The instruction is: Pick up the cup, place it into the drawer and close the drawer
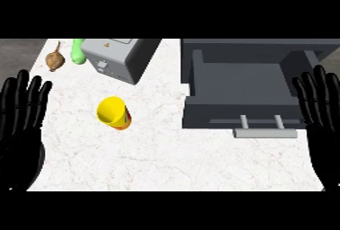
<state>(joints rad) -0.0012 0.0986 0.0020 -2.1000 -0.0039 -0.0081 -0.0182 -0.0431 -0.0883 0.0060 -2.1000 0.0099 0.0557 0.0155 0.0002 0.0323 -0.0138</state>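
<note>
**Yellow cup point(114, 112) not yet picked up; drawer point(239, 85) open and waiting**

Both my hands are wide open and hold nothing. My left hand point(20, 130) shows at the left edge with straight fingers pointing up, resting. My right hand point(323, 130) does the same at the right edge, just beside the drawer's right wall. Neither touches anything.

I judge the task to be at its very first step, the pick-up. The cup stands alone on the white marbled tabletop point(166, 157), its mouth towards me. It is left of centre, nearer my left hand than my right and well apart from the drawer.

The next move calls for bringing a hand across to the cup and curling fingers and thumb round its side before lifting. From there the cup has to travel right, over the drawer's front wall and down into the grey tray, which looks bare inside. The handle point(266, 132) sticks out towards me at the front, so a push there should close it afterwards.

Farther back, a grey box point(119, 56) sits behind the cup, with a green thing point(78, 50) and a brown one point(54, 58) to its left, all clear of the path.
</note>
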